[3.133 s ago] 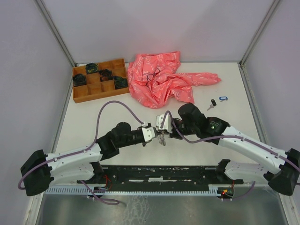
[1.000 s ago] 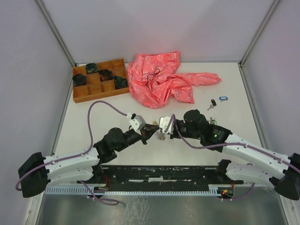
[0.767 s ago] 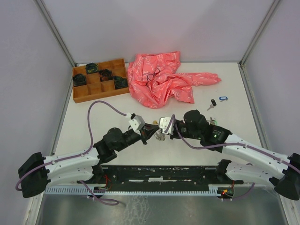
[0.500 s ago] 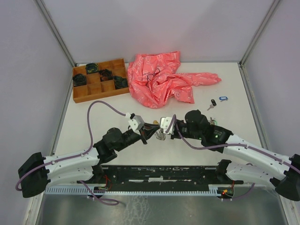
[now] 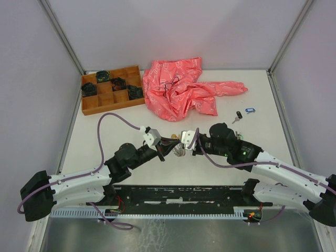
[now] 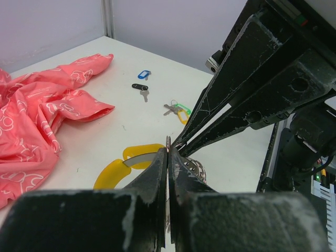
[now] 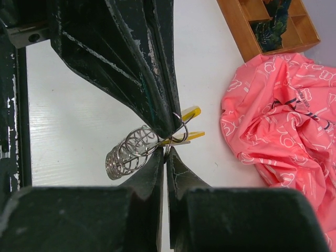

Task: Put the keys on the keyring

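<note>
Low at the centre of the overhead view, both arms reach inward with bent elbows. The left wrist sits higher than three seconds ago. The left tool (image 6: 168,153) and right tool (image 7: 166,153) are each pinched together on the keyring (image 7: 127,153), a springy silvery wire coil with a glossy yellow plastic piece (image 6: 111,175), over the white worktop (image 5: 105,131). At right of centre lie a black-tagged key (image 5: 239,115) and a blue-tagged key (image 5: 250,110).

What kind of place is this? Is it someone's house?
Probably a robot lab booth, not a house: a left arm and right arm are bolted at the edge of a white table, and plain panels wall it in.
</note>
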Robot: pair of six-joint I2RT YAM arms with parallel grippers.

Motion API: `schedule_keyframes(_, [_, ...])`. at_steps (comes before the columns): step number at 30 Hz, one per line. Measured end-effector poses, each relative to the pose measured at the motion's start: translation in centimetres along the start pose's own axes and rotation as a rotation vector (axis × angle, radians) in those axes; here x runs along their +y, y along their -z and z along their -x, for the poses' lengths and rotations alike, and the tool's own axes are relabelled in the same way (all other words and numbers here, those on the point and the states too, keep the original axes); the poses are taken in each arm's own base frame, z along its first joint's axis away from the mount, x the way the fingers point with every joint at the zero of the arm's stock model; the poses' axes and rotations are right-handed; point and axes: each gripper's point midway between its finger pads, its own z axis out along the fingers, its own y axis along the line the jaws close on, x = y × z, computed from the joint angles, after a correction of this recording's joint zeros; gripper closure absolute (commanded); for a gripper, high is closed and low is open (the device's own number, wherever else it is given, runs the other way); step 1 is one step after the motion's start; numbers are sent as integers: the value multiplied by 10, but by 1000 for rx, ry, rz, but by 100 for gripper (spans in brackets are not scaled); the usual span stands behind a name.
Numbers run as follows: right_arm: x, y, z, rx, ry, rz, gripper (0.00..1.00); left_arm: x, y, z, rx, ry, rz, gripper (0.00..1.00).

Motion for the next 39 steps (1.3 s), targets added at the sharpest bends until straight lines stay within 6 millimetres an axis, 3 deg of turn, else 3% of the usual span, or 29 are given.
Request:
schedule_keyframes(8, [-2, 1, -4, 18, 6, -10, 99, -2, 1, -2, 5, 0, -9, 97])
schedule_keyframes(17, [1, 5, 0, 3, 17, 4, 80, -4, 0, 0, -4, 0, -25, 97])
schedule_keyframes(26, [4, 7, 5, -21, 12, 18, 77, -4, 0, 0, -5, 0, -25, 97])
schedule_keyframes(34, [4, 7, 6, -24, -8, 15, 66, -4, 1, 1, -6, -1, -26, 97])
schedule_keyframes(39, [4, 5, 8, -40, -33, 6, 65, -5, 1, 4, -14, -2, -30, 97])
